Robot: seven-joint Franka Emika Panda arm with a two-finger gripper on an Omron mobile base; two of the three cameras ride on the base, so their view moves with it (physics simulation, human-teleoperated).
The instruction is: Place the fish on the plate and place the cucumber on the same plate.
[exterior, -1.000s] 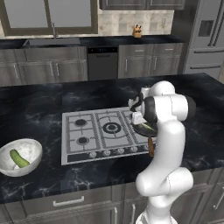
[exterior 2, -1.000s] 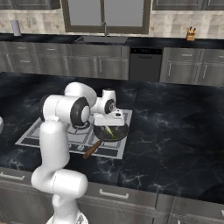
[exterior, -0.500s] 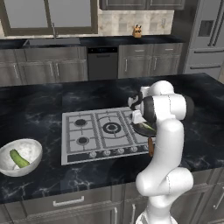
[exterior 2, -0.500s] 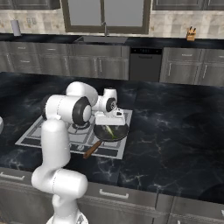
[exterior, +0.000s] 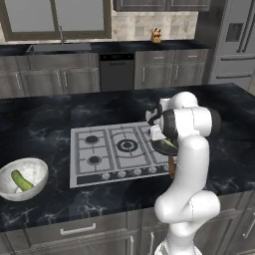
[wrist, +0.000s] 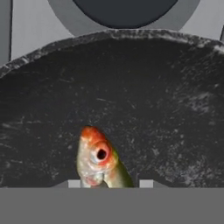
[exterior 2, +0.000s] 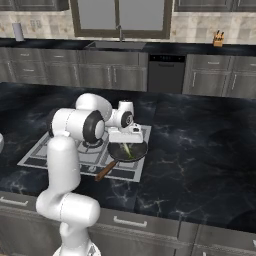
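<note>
Hand view, and we're right down in the frying pan (wrist: 144,100): the fish (wrist: 98,159) pokes up from the bottom edge, orange-red head and dark round eye facing the camera, silvery-green body running down between two pale tips at the lower edge. Are the jaws clamped on it or merely straddling it? I cannot tell, because the grip point lies below what the lens catches. Behind the fish spreads the pan's scuffed black floor, its rim curving across the top, and beyond that rim sits a dark burner ring on the grey stovetop (wrist: 26,30). Out to the right base view now: the gripper (exterior 2: 127,141) hangs directly over the pan (exterior 2: 129,151), hand pointing down, a pale green sliver of fish (exterior 2: 127,150) showing inside the pan just under it. The pan rests on the near right corner of the stove, its brown handle (exterior 2: 105,171) angling toward the front edge of the counter (exterior 2: 200,150). Over in the left base view, the white arm (exterior: 191,149) folds across the right side of the stove (exterior: 109,152), blocking most of the pan (exterior: 163,147). Far off on the left of the dark marble counter (exterior: 45,119) stands a deep white bowl (exterior: 22,178), and there's the cucumber (exterior: 20,180) lying inside it, bright green, well apart from the stove.
</note>
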